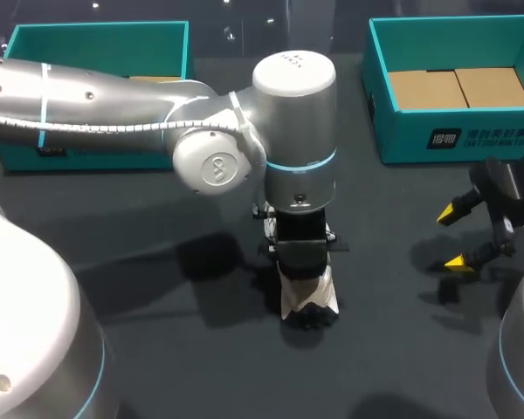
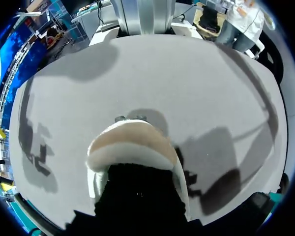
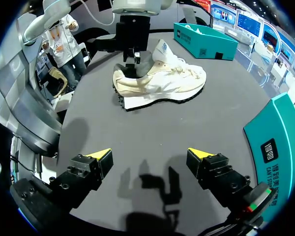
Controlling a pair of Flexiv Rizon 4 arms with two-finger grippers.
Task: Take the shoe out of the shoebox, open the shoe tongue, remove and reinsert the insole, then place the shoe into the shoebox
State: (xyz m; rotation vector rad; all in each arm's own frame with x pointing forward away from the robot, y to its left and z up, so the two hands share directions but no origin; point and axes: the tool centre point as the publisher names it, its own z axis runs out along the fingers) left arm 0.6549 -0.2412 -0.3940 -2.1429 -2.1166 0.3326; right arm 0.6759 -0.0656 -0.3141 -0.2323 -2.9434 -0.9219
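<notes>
**Right wrist view: shoe on table, left tool at its heel opening**

Location. The shoe (image 3: 160, 81) is out of the box and stands upright on its sole on the table (image 3: 137, 132), near the middle. It is well apart from the left shoebox (image 1: 96, 44) and the right shoebox (image 1: 454, 87) at the far edge.

Orientation. The long axis runs from the near side of the table to the far side. The heel faces the robot and the toe points away, towards the side with the boxes.

Tools. The left tool (image 3: 131, 58) sits down over the heel opening; whether it grips cannot be told. The right tool (image 3: 150, 155) hangs spread wide and empty, well off to the shoe's side.

Handling, as judged. The shoe is likely light, with a soft upper that yields under pressure. The sole and heel cup look stiffer. Sound holds are the heel collar or across the midfoot. The tongue is pliable and should be pinched near its free edge.
</notes>
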